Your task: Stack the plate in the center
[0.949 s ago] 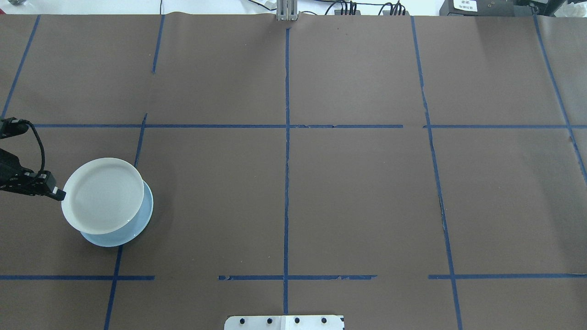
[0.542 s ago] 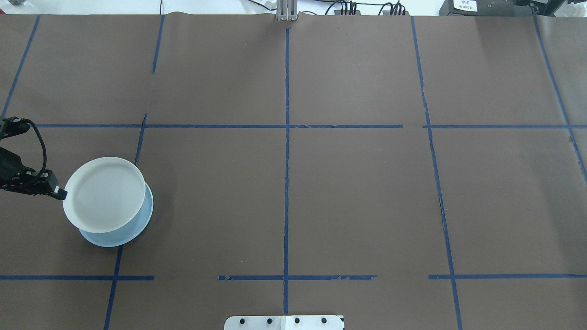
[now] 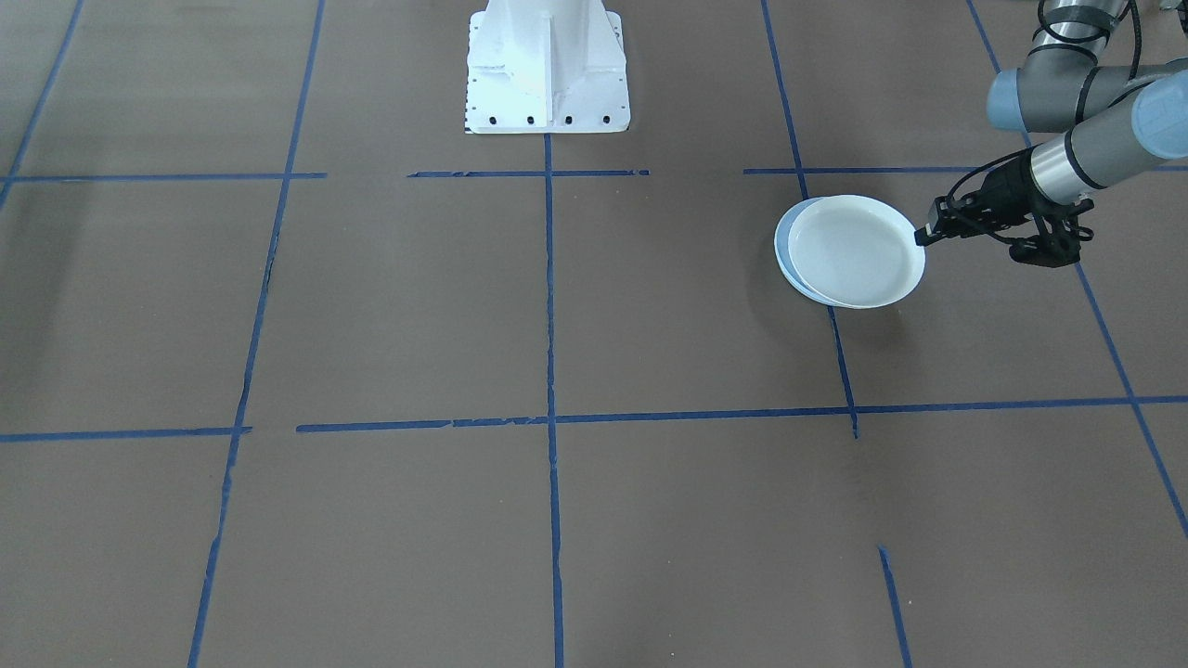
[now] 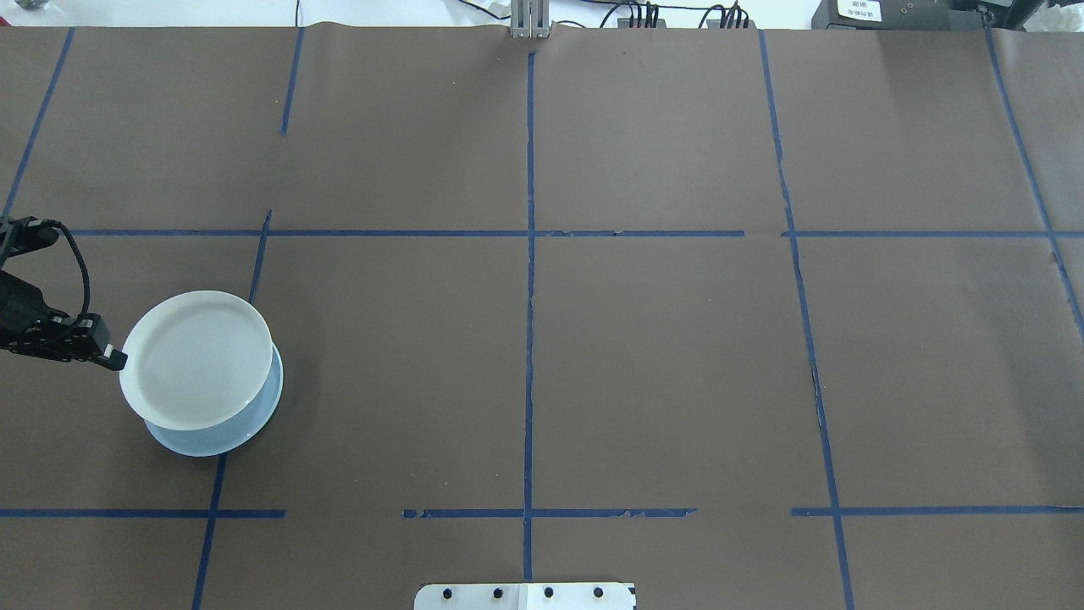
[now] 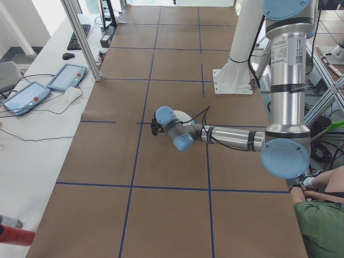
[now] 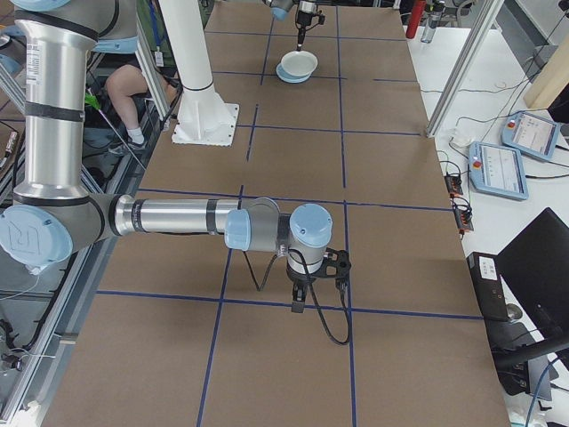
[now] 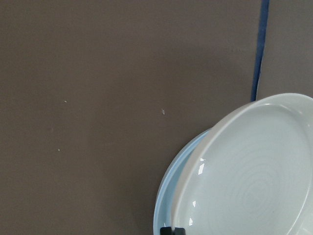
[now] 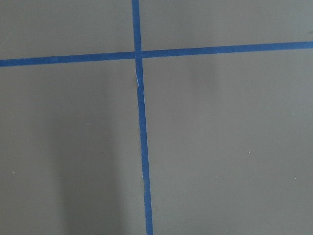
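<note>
While clamping the ringed plate (image 4: pixel 196 359) by its near rim, the left gripper (image 4: pixel 117 361) is carrying it farther over the pale blue plate (image 4: pixel 254 415) beyond, nearing alignment for stacking.

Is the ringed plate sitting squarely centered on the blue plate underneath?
No, the ringed plate sits offset, leaving a crescent of the pale blue plate exposed on one side.

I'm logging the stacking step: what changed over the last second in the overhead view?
The left gripper, gripping the ringed plate's rim, carried it slightly rightward, further over the blue plate. The two are not yet lined up. The blue plate stayed put; the right arm is out of the overhead view.
</note>
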Controlling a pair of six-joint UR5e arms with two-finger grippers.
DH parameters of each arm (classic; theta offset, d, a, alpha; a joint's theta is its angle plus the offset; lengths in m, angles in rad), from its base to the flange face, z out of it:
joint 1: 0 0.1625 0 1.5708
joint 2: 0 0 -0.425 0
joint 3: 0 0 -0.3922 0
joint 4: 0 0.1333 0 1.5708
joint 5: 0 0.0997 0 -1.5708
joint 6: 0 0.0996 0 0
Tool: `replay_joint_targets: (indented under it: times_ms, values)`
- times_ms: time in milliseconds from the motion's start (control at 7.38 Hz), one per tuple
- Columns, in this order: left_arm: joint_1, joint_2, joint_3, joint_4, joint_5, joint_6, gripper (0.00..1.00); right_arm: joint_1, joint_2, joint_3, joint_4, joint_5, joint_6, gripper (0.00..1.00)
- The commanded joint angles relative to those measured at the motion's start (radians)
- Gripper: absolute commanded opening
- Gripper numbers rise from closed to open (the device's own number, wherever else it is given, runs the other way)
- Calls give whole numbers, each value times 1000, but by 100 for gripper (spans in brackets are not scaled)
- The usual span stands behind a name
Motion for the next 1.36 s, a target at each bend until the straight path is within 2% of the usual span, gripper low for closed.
replay_joint_targets:
  times_ms: [0, 136, 678, 949, 1220]
  values:
    - [3, 0, 0, -1, 0, 0, 90, 0, 0, 0, 0, 0, 0, 100]
    - [1, 0, -1, 0, 0, 0, 99, 0, 0, 0, 0, 0, 0, 100]
    - [-14, 34, -55, 5, 15, 21, 100, 0, 0, 0, 0, 0, 0, 100]
    - [-81, 45, -54, 16, 18, 215, 100, 0, 0, 0, 0, 0, 0, 100]
    - [-131, 92, -40, 66, 125, 445, 100, 0, 0, 0, 0, 0, 0, 100]
